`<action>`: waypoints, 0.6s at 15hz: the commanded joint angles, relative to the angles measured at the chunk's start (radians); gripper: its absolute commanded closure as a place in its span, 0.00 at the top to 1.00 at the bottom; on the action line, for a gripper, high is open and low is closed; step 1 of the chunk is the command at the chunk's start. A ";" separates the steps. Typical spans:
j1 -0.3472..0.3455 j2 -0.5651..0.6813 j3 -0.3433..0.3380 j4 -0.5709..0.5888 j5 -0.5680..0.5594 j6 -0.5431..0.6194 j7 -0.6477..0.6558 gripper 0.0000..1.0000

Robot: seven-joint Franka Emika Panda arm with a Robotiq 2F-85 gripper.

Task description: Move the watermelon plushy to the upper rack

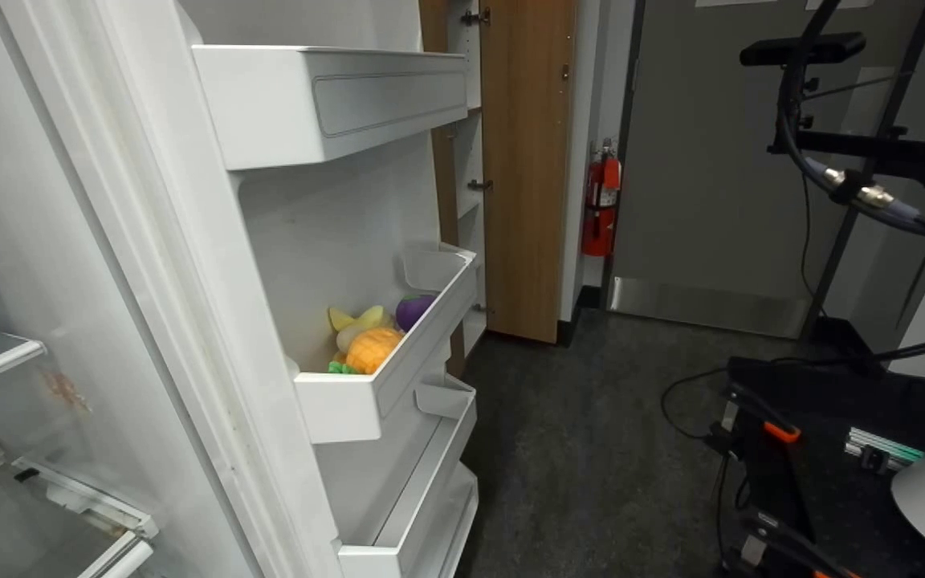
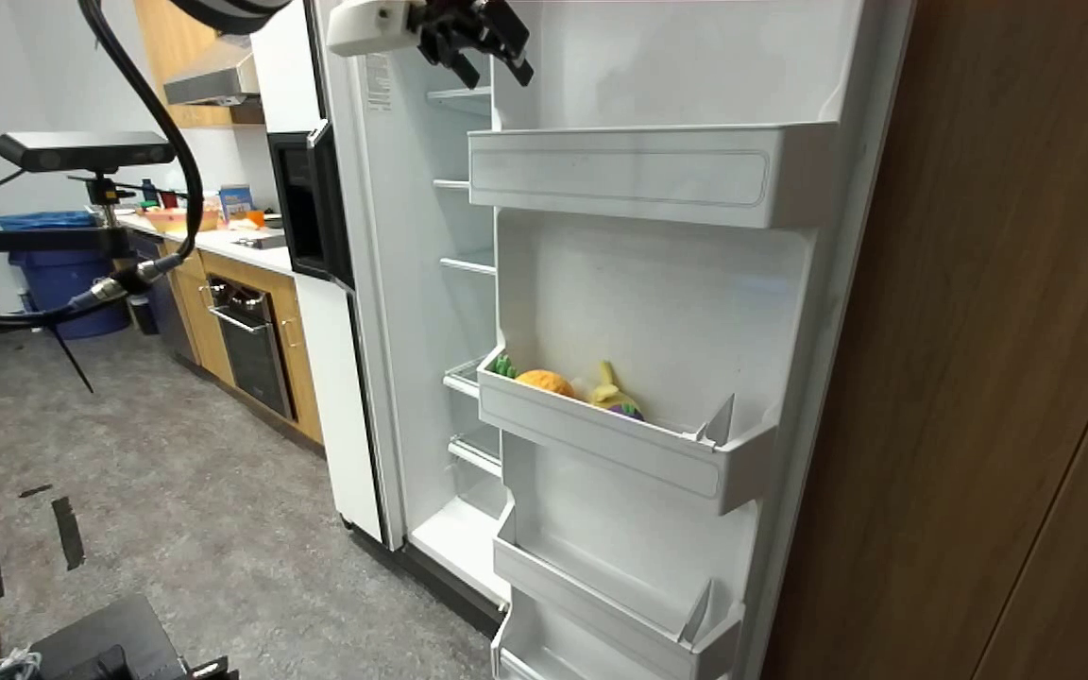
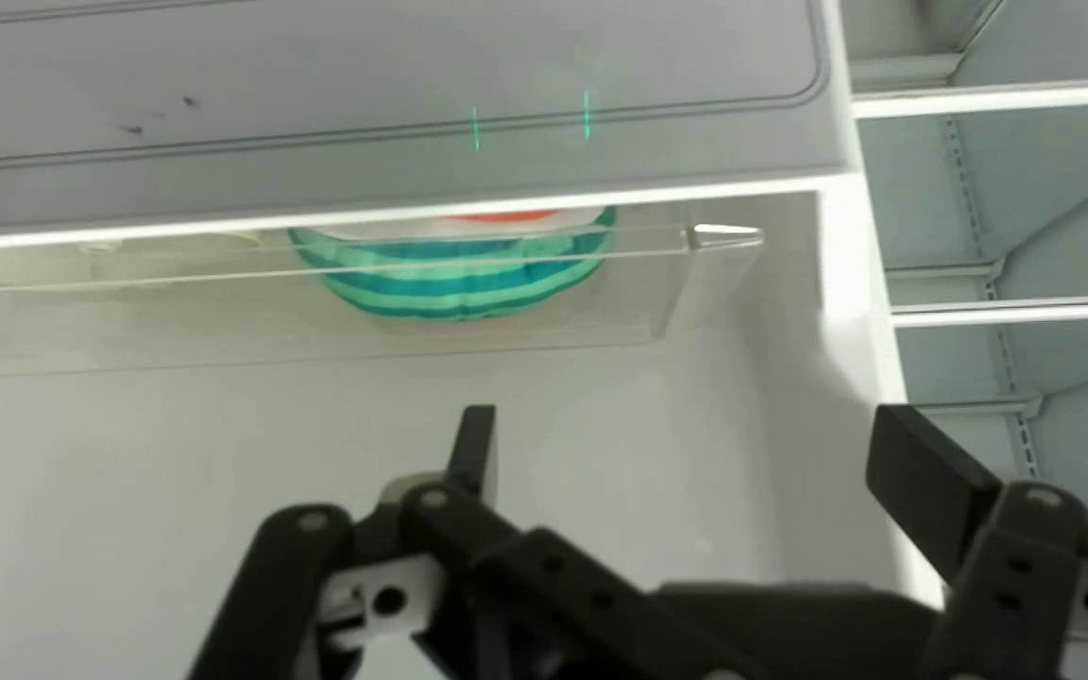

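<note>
The watermelon plushy point(image 3: 459, 283) shows in the wrist view, which stands upside down. Its green-striped rim and a bit of red face are visible past the white front lip. A clear plastic piece point(image 3: 676, 293) runs across it. From the wrist view it appears to lie in the upper rack point(image 2: 620, 175); both exterior views show that rack point(image 1: 390, 100), but its front hides the plushy there. My gripper point(image 3: 676, 434) is open with nothing between its fingers. In an exterior view the gripper point(image 2: 499, 77) hangs above the left end of the upper rack, apart from the plushy.
The middle tray point(image 2: 601, 439) holds an orange plush point(image 1: 374, 349), a yellow plush point(image 1: 360, 323) and a purple plush point(image 1: 413, 311). Another white tray point(image 2: 591, 595) is below. Fridge shelves point(image 3: 1026, 312) lie beside the door. A pale yellow patch point(image 3: 100, 247) shows along the lip.
</note>
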 commanded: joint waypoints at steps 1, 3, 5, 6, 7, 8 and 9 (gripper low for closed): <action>0.117 -0.091 -0.092 -0.034 0.083 -0.116 -0.126 1.00; 0.151 -0.143 -0.125 -0.047 0.096 -0.189 -0.184 1.00; 0.181 -0.182 -0.152 -0.063 0.108 -0.236 -0.239 1.00; 0.195 -0.202 -0.163 -0.073 0.116 -0.252 -0.267 1.00; 0.208 -0.216 -0.172 -0.088 0.120 -0.258 -0.293 1.00; 0.228 -0.243 -0.191 -0.115 0.136 -0.249 -0.335 1.00; 0.242 -0.262 -0.202 -0.136 0.146 -0.239 -0.362 1.00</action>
